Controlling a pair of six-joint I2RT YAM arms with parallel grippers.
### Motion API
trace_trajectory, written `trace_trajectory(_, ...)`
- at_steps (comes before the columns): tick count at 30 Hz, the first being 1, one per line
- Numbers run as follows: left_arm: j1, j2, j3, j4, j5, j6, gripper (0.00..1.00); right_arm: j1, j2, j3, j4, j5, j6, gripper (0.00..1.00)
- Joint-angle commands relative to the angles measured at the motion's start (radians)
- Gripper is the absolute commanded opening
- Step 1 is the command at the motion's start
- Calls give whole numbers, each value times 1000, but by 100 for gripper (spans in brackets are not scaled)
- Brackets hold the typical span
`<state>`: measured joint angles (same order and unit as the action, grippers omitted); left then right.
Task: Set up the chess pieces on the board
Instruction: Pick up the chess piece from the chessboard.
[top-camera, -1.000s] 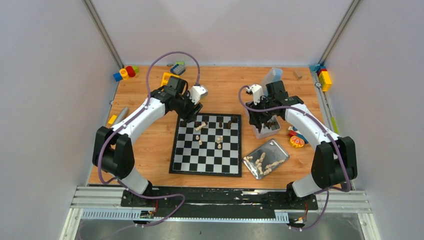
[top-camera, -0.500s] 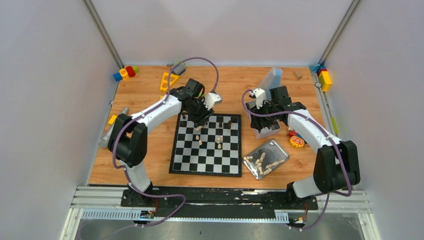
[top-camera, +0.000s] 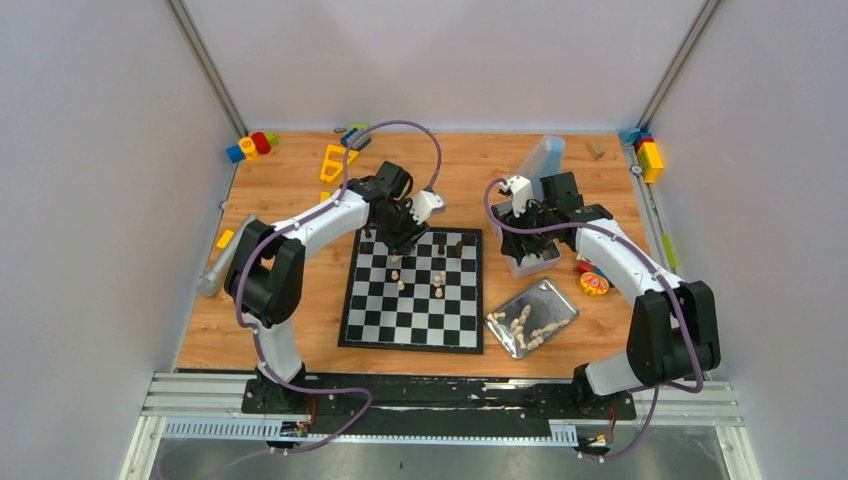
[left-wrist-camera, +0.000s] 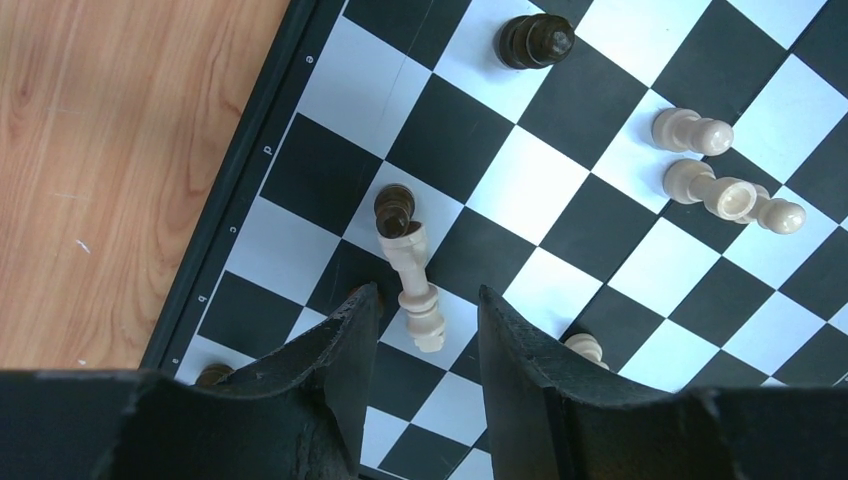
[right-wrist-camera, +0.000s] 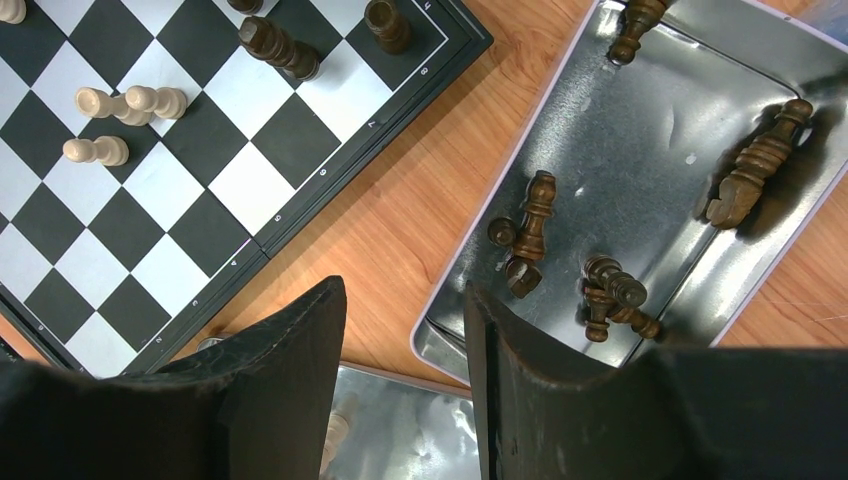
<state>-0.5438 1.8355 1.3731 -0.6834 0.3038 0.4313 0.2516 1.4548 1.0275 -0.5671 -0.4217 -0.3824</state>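
**Entry 1: left gripper (left-wrist-camera: 428, 296).** It sits over the far-left part of the board (left-wrist-camera: 600, 150); its jaws are released and grasp nothing; a cream piece (left-wrist-camera: 412, 268) lies flat on the squares in the gap between the fingers; its head touches an upright dark pawn (left-wrist-camera: 394, 207).

**Hazards.**
- If you close here, the round, tapered body may roll or pivot out of the pads.
- If you lower further, a finger or the shifting piece could topple the dark pawn, since the two touch.
- If you lift the piece lying down, you must stand it afterwards, and it may fall again on release.

**Pose.** The left arm reaches forward and hooks inward; its wrist points down at the board.

**Entry 2: right gripper (right-wrist-camera: 402, 290).** It hangs above bare wood between the board and the tray (right-wrist-camera: 640, 120) holding dark pieces (right-wrist-camera: 530, 232); its jaws are apart and empty; the arm arches in from the right, so watch the tray rim if you descend.
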Motion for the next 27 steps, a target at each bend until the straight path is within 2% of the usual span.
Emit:
trace_trajectory(1,-10,18,35,16,4,27,49,-6,-30,-9,38,-26,3,48)
trace_trajectory(27,-21,64,28,13,-25,54,40,-8,-27,-15,37,-30,-3,47)
